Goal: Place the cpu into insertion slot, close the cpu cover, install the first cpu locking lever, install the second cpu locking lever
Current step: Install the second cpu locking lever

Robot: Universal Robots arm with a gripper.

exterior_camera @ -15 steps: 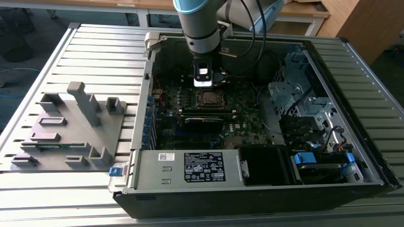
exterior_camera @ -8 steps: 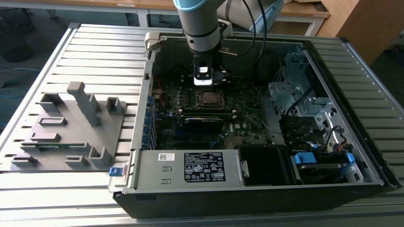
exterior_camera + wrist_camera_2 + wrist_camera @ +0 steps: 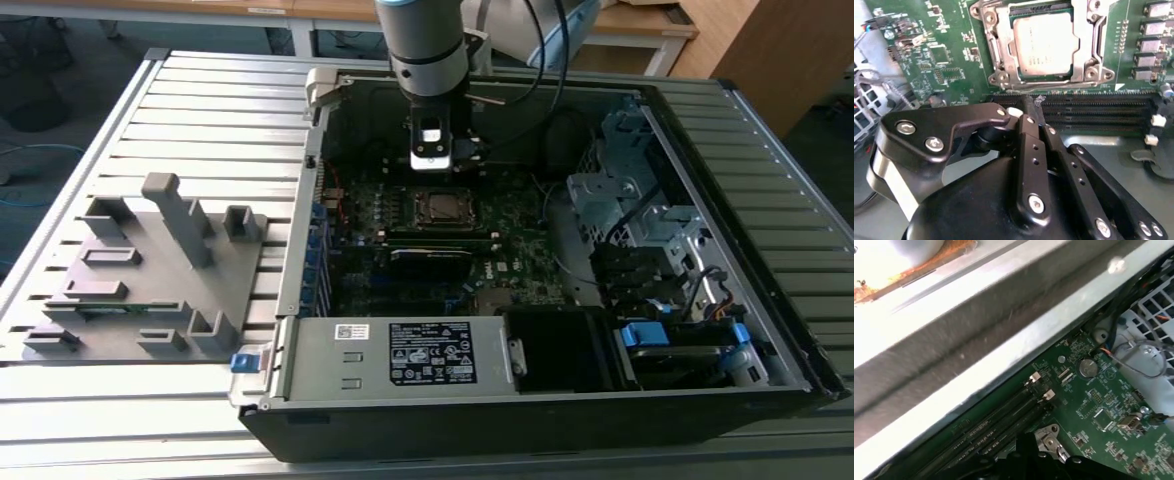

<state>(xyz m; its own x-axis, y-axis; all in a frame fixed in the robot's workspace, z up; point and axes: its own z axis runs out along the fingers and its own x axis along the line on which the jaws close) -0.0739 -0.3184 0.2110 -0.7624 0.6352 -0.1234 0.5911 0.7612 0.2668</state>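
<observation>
Here the black 2-finger gripper (image 3: 1031, 105), fingers pressed together, hovers just beside the small square silvery-grey cpu (image 3: 1043, 45). The chip lies framed by the thin silvery metal cpu cover (image 3: 1086, 47). A skewed push could slip off and scrape the green motherboard (image 3: 944, 65).

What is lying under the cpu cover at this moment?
The cpu shows through the cut-out of the cpu cover, in the second wrist view. The chip's edges and whatever lies beneath it are covered.
</observation>
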